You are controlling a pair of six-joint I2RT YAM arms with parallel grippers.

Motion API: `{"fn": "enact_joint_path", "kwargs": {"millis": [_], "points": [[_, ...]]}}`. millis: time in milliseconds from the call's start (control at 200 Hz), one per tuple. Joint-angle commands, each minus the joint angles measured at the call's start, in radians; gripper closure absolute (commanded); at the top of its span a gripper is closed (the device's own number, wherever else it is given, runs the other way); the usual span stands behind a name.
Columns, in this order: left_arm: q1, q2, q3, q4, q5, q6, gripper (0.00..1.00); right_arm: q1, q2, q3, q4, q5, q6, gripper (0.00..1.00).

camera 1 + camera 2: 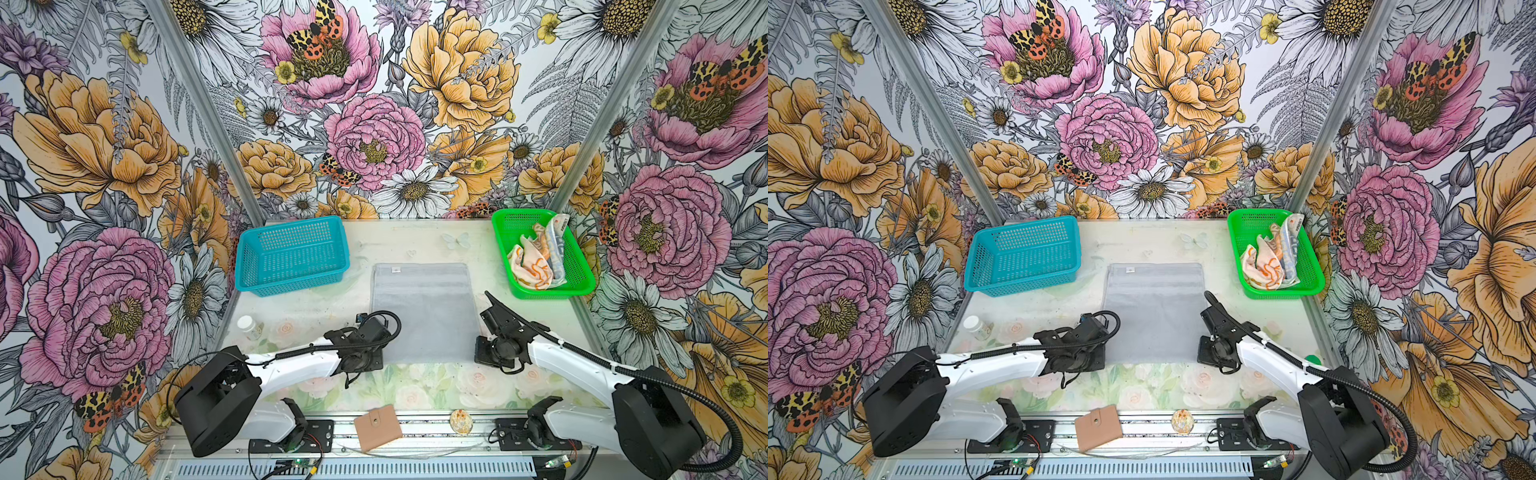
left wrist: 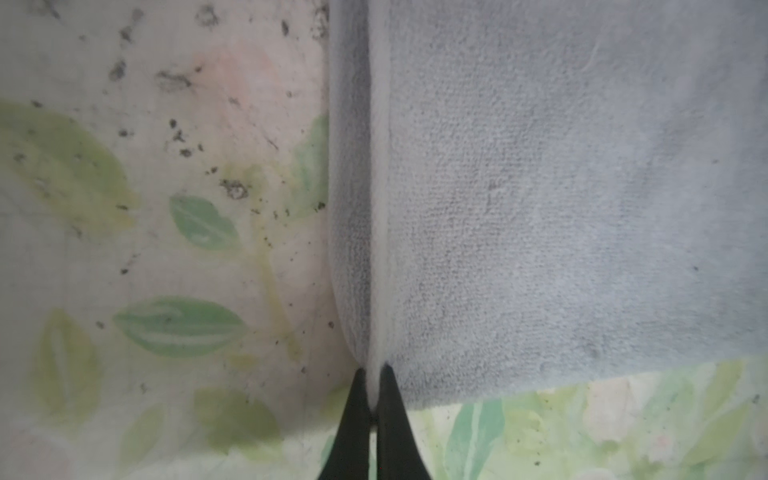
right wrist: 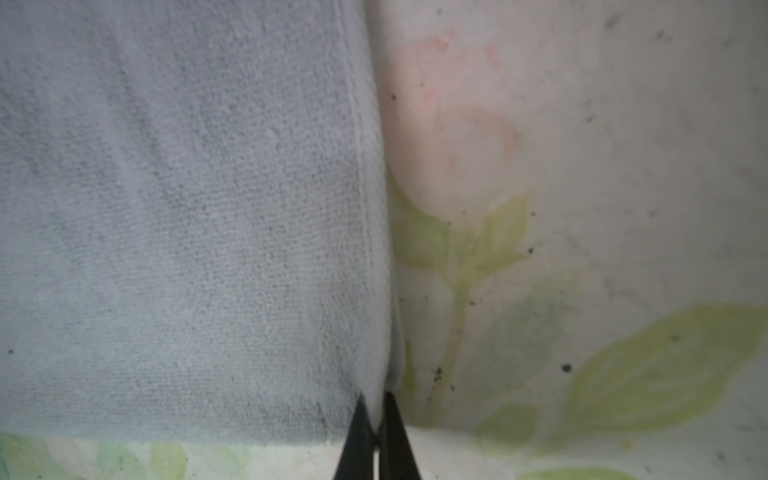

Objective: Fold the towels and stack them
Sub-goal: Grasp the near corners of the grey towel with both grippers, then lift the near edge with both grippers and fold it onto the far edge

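Note:
A large light grey towel (image 1: 422, 307) (image 1: 1154, 307) lies flat in the middle of the table in both top views. My left gripper (image 2: 374, 372) is shut on its near left corner, with the hem pinched between the black fingers. My right gripper (image 3: 375, 399) is shut on the near right corner in the same way. In a top view both grippers, left (image 1: 376, 353) and right (image 1: 484, 353), point down at those corners. An orange-and-cream towel (image 1: 530, 262) and a lettered towel (image 1: 555, 245) lie crumpled in the green basket (image 1: 540, 296).
A blue basket (image 1: 291, 255) stands at the back left. A small white bottle (image 1: 249, 327) stands at the left edge. A tan wallet (image 1: 377, 427) and a small round object (image 1: 461, 422) lie on the front rail between the arm bases.

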Motion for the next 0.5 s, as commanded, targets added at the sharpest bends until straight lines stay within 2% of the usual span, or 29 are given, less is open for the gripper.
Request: {"fn": "enact_joint_path", "kwargs": {"millis": [0,275,370,490], "points": [[-0.021,-0.079,-0.015,-0.095,0.008,-0.001,1.0,0.01,-0.044,-0.004,-0.003,-0.057,0.007,1.0],[-0.049,-0.257,0.038,-0.213,-0.023,0.037,1.0,0.053,-0.256,0.063,-0.152,-0.058,0.038,1.0],[-0.051,-0.283,0.065,-0.208,-0.042,0.046,1.0,0.053,-0.24,0.131,-0.162,-0.05,0.019,1.0],[-0.036,-0.288,0.108,-0.206,-0.067,0.087,1.0,0.053,-0.148,0.214,-0.161,-0.028,-0.022,1.0]]}}
